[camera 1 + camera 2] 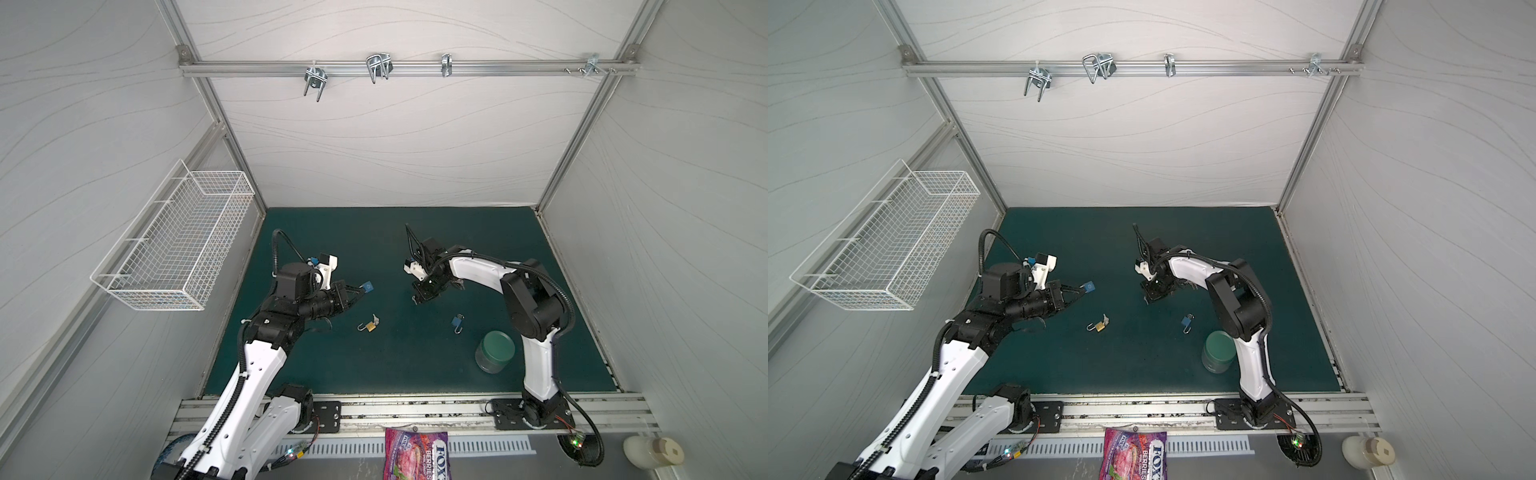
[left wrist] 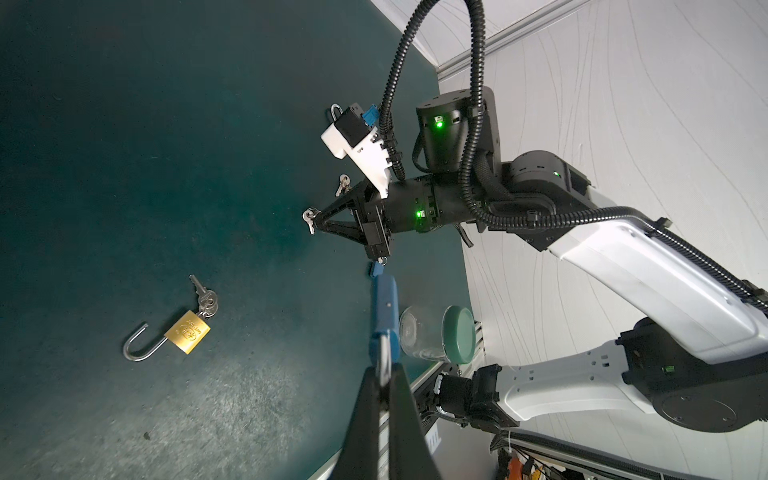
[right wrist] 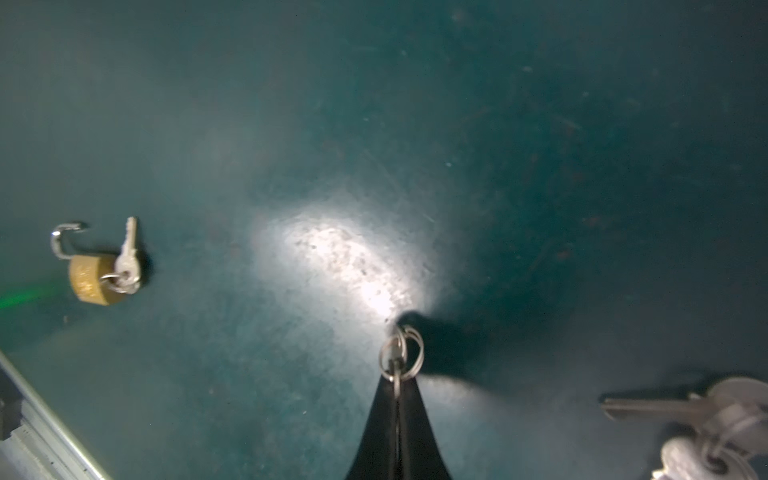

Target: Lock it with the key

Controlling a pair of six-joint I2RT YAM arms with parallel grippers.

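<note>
Status: early stage. L end effector (image 2: 383, 374) clamped shut on shackle of blue padlock (image 2: 384, 307), held above table (image 1: 316, 374), left of ctr. R end effector (image 3: 397, 376) closed on key ring (image 3: 402, 351), well apart from lock. Key (image 3: 648, 409) dangles, not yet inserted; insertion + turn remain.

Legible: bag (image 1: 415, 455) beyond near edge reads "FOX", "BERRIES". Brass padlock (image 2: 188, 331) engraving unreadable.
</note>
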